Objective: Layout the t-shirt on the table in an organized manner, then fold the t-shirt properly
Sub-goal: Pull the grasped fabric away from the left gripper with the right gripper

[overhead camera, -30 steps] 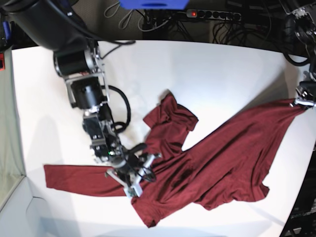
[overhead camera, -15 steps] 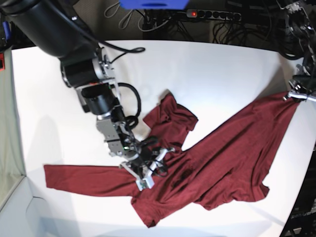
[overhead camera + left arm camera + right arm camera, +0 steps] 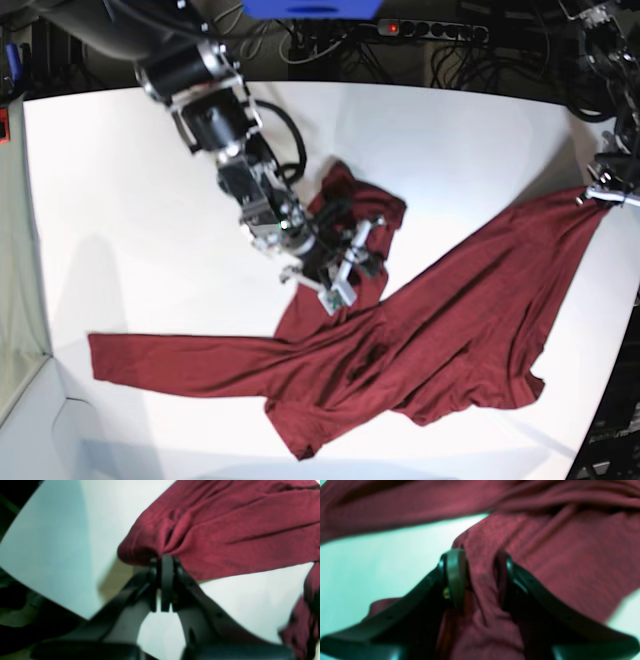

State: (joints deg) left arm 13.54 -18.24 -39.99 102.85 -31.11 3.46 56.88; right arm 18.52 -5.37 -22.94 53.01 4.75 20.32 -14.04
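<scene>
The t-shirt (image 3: 440,320), a thin maroon knit with no print, lay rumpled across the smooth white bench (image 3: 120,230) in the base view, one long strip reaching toward the bench's left edge and a broad sheet stretched up to the right edge. The right claw (image 3: 338,262) sat on the bunched part near the middle; the left claw (image 3: 603,194) met the far right corner of the cloth.

In the left wrist view, the left claw (image 3: 165,562) was pinched tight on a gathered fold of the t-shirt (image 3: 225,530), soft creases fanning from the black fingers (image 3: 167,580) over the matte bench (image 3: 62,542).

In the right wrist view, the right claw (image 3: 480,565) stood half apart, a ridge of ribbed t-shirt (image 3: 570,555) fabric between its curved black fingers (image 3: 453,572), touching both; pale bench (image 3: 382,562) showed beside it.
</scene>
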